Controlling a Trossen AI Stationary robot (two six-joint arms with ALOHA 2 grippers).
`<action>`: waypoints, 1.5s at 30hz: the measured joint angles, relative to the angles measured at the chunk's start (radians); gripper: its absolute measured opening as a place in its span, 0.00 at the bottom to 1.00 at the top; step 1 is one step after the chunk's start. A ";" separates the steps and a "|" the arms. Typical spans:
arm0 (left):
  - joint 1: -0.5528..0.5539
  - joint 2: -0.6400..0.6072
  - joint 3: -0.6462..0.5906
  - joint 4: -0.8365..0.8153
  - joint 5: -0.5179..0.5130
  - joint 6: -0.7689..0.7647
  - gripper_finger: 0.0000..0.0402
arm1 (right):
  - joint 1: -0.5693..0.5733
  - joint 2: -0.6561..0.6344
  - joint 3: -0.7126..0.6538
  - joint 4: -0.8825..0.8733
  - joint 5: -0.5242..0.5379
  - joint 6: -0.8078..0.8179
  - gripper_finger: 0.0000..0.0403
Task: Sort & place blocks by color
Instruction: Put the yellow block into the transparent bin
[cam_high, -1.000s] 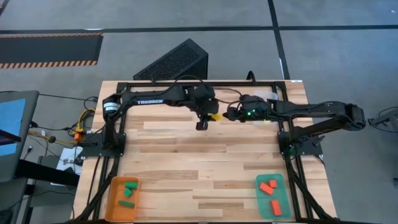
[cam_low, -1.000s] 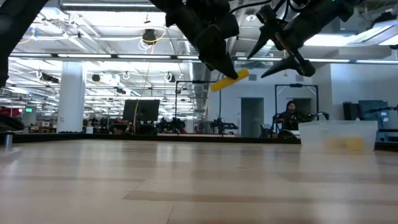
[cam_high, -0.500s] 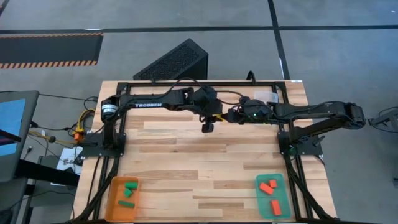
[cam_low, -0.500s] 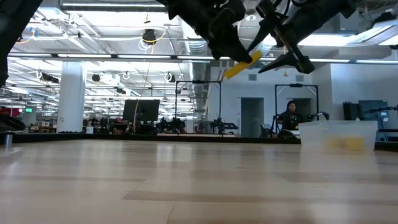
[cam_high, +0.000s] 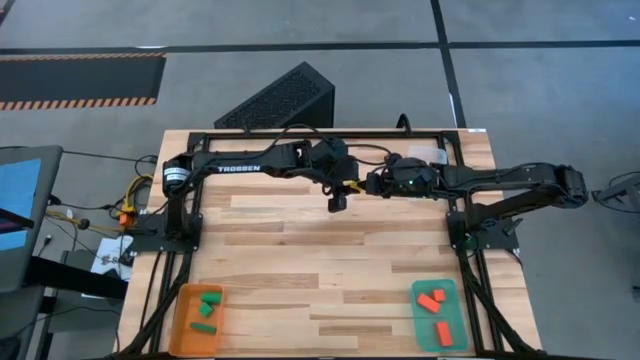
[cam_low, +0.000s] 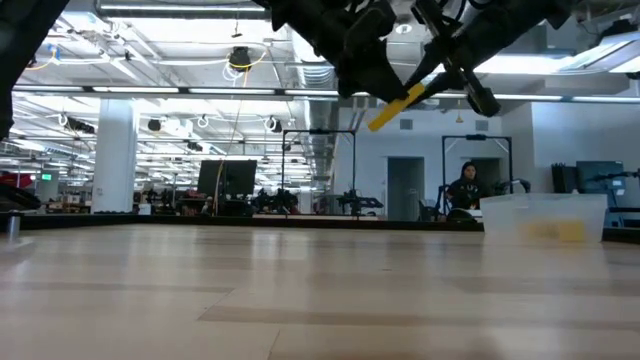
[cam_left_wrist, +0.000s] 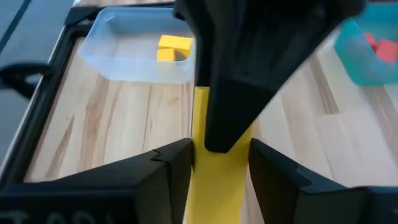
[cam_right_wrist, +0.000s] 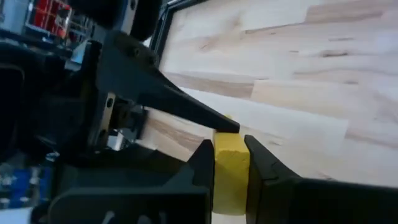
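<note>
High view, upper middle of the frame: both end effectors meet above the counter (cam_high: 300, 250), right end effector (cam_right_wrist: 230, 163) clamped on the yellow bar (cam_low: 402, 101); left end effector (cam_left_wrist: 219, 158) seemingly grips it too

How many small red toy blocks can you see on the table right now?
3, all in the teal rectangular tray: two red blocks side by side, the third apart. None looks hidden.

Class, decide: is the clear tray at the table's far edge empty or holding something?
Holding something. In the left wrist view, yellow blocks lie inside the clear tray.
</note>
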 joint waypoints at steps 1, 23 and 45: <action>0.000 0.000 0.000 0.001 -0.020 -0.032 0.33 | -0.006 -0.001 0.000 -0.007 -0.001 -0.010 0.10; 0.107 -0.106 0.002 -0.001 -0.161 -0.188 0.62 | -0.134 -0.247 -0.002 -0.837 0.525 -0.039 0.10; 0.096 -0.195 -0.071 0.066 -0.305 -0.307 0.62 | -0.290 -0.261 -0.218 -0.814 0.336 -0.028 0.39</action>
